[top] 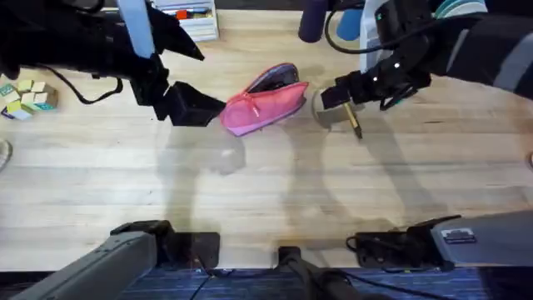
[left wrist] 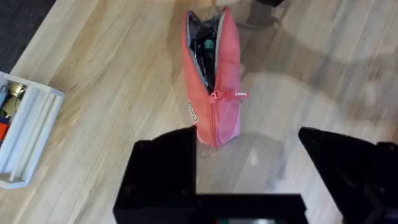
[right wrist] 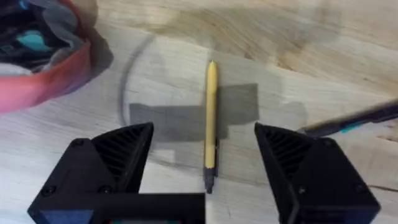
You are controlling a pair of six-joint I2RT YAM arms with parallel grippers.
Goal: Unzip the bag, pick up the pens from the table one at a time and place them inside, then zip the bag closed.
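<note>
The pink bag [top: 265, 104] lies mid-table on the table [top: 266, 192]. Its zipper is open along the far part, with the pull [left wrist: 236, 94] partway down, and dark contents with a teal bit show inside [left wrist: 208, 43]. My left gripper [top: 196, 107] hovers open near the bag's left end [left wrist: 249, 168], well above the table. To the right of the bag, my right gripper [top: 340, 98] is open and straddles the yellow pen [right wrist: 210, 118], which lies flat on the table [top: 354, 122]. A dark pen with a teal accent [right wrist: 354, 121] lies just beyond one finger.
A white tray [top: 196, 17] with small items stands at the back, left of centre [left wrist: 25, 137]. Wooden blocks [top: 25, 96] sit at the left edge. Purple [top: 312, 21] and blue [top: 350, 25] objects stand at the back right. Bare wood spreads in front of the bag.
</note>
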